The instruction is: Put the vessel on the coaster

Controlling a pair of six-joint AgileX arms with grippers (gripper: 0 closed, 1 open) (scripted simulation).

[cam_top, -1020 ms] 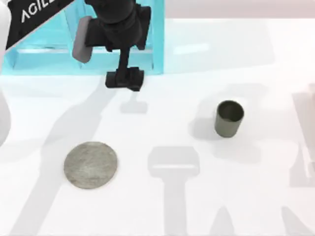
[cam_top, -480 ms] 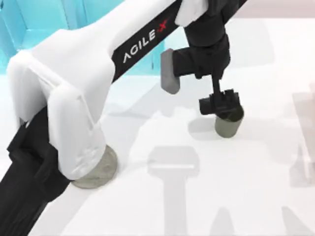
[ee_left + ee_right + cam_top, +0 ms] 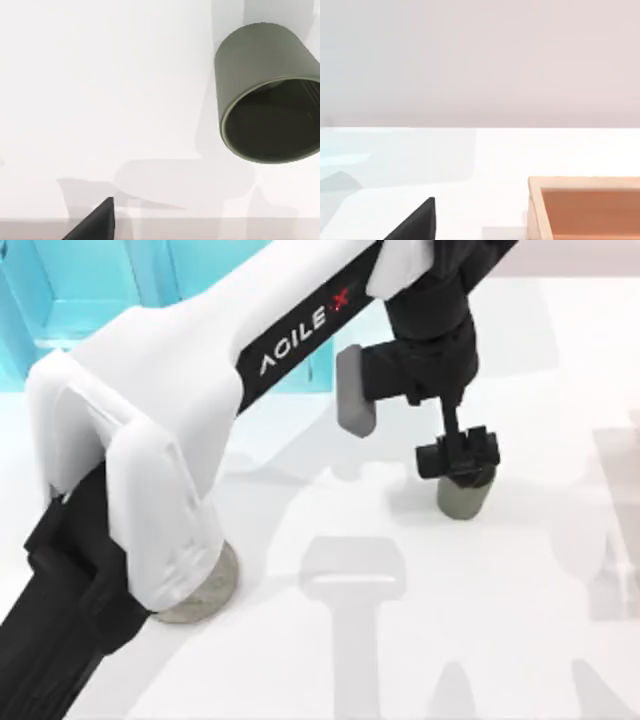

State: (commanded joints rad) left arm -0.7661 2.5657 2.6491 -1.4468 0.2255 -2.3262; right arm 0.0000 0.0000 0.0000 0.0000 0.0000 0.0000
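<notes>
Cup (image 3: 462, 498) standing upright on the white table (image 3: 520, 640), right of centre in the top view, well apart from the coaster (image 3: 212, 592) at lower left. Left gripper (image 3: 458, 454) sits directly over the cup's mouth, hiding the rim from above. Fingers dark against a dark cup; cannot tell whether they are spread, pressed together or already pinching the wall. Left wrist view shows the cup (image 3: 267, 92) empty, close by, mouth open to the camera and clear of any finger, with one black finger tip (image 3: 97, 222) at the frame's edge.

Step in hand, by my reading: getting a grip on the cup before the carry. To do it well, come down with one finger inside the rim and one outside, or straddle the whole wall, then close squarely so the cup does not tip or skid on the smooth table. Lift straight up before any sideways travel. The left arm's white link (image 3: 150, 440) now lies across the coaster, so the carry will have to swing back over it.

Hidden or doubtful: most of the coaster sits under that link, only an arc showing. Cup rim covered by the gripper. Right wrist view gives a black finger tip (image 3: 417, 220) and the corner of an orange-brown wooden tray (image 3: 585, 207); right arm seemingly parked.
</notes>
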